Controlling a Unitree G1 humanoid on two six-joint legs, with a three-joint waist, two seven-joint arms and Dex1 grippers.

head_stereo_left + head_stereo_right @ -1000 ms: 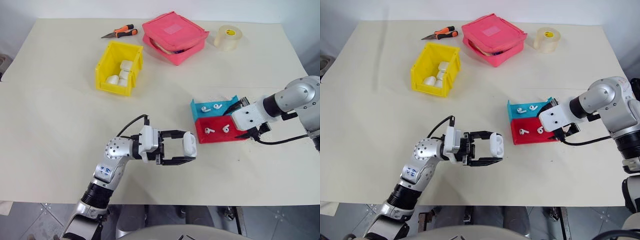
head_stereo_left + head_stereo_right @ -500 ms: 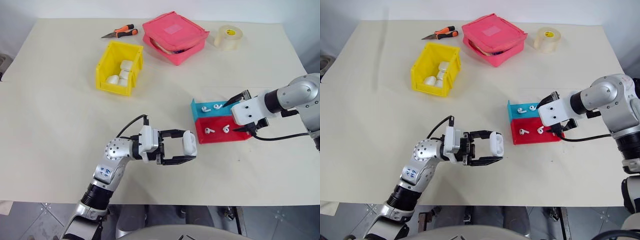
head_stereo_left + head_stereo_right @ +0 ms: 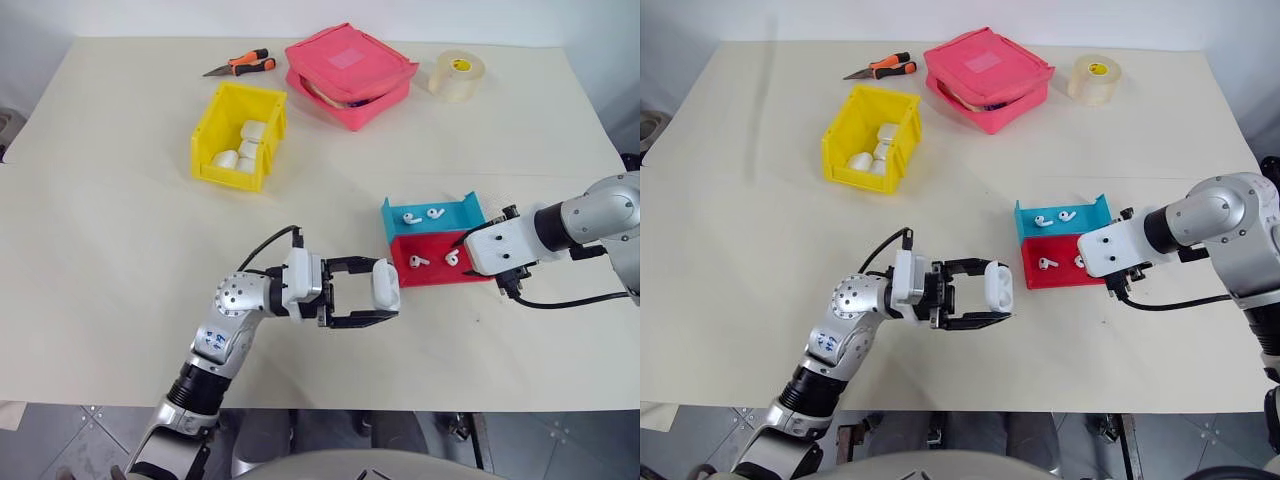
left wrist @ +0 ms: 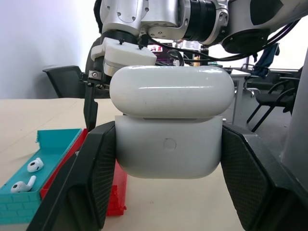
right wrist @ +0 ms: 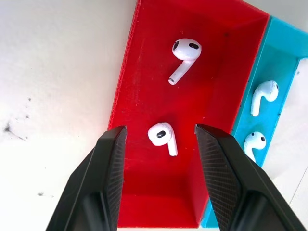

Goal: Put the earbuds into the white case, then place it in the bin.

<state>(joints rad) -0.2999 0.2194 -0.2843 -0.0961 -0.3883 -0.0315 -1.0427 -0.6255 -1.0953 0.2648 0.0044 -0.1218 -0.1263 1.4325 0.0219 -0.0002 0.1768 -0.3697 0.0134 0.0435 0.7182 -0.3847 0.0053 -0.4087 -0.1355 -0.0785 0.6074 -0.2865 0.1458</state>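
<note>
Holding the case (image 4: pixel 169 130) between both fingers, our left gripper (image 3: pixel 372 294) hangs over the near middle of the table (image 3: pixel 120 250), pointing right, its jaws pinched on the case's two sides. In our left wrist view the case lid stands open, and we cannot tell what is inside. Our right gripper (image 5: pixel 161 180) points down over the red tray (image 5: pixel 144 183) to the right, fingers spread partway with one earbud (image 5: pixel 162 136) lying between them on the tray floor; we see no contact with it. A second earbud (image 5: pixel 185 56) lies in the same red tray beyond the fingers. Two more earbuds (image 3: pixel 421 215) lie in the blue tray (image 3: pixel 460 214), which sits touching the far side of the red one. Our bin (image 3: pixel 212 125) stands well apart at far left of the trays, with several white cases (image 3: pixel 243 146) in it. Farther back lie pliers (image 3: pixel 240 65), a pink pouch (image 3: pixel 349 70) and a tape roll (image 3: pixel 456 75).
</note>
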